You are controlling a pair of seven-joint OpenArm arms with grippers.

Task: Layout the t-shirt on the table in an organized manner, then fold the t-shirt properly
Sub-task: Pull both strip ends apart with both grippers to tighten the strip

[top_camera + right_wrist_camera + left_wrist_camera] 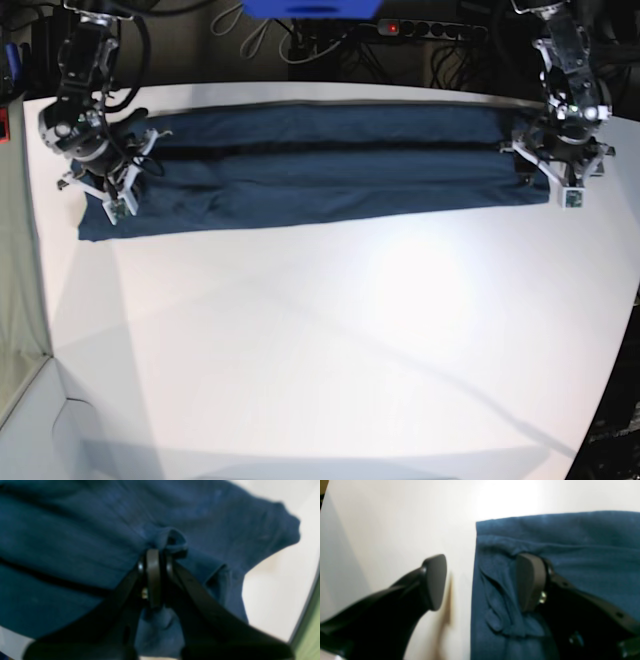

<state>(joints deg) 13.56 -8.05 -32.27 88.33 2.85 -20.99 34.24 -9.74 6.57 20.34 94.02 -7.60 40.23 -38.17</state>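
The t-shirt (pixel 315 165) is lying as a long, narrow band across the far part of the table (pixel 320 340), already folded lengthwise. At the band's left end in the base view, the right gripper (pixel 156 555) is pinching a small ridge of cloth, jaws together on it. At the right end, the left gripper (pixel 482 582) is standing with jaws apart, straddling the band's edge: one pad over bare tabletop, the other resting on the fabric. For a clean crosswise fold, the left gripper likely needs to be closing through all layers at the edge before lifting, while both ends are being kept level and taut.
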